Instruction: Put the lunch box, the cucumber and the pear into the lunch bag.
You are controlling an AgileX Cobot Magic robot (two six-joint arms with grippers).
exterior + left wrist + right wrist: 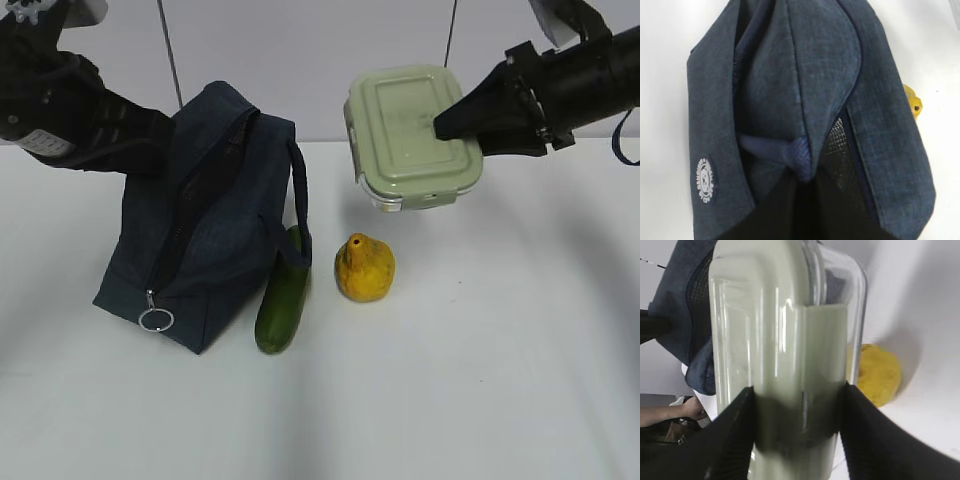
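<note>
Table (480, 380) white, wall pale; R jaws grasp lunch box (412, 135), L jaws clenched.

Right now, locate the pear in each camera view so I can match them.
Exterior view: the pear stands on the table at centre, right of the cucumber.
Left wrist view: only a yellow sliver past the lunch bag's right edge.
Right wrist view: yellow, at right behind the held lunch box.
Shared landmark: the lunch bag.

cucumber (281, 305) between lunch bag (200, 230), pear (365, 268)
</note>
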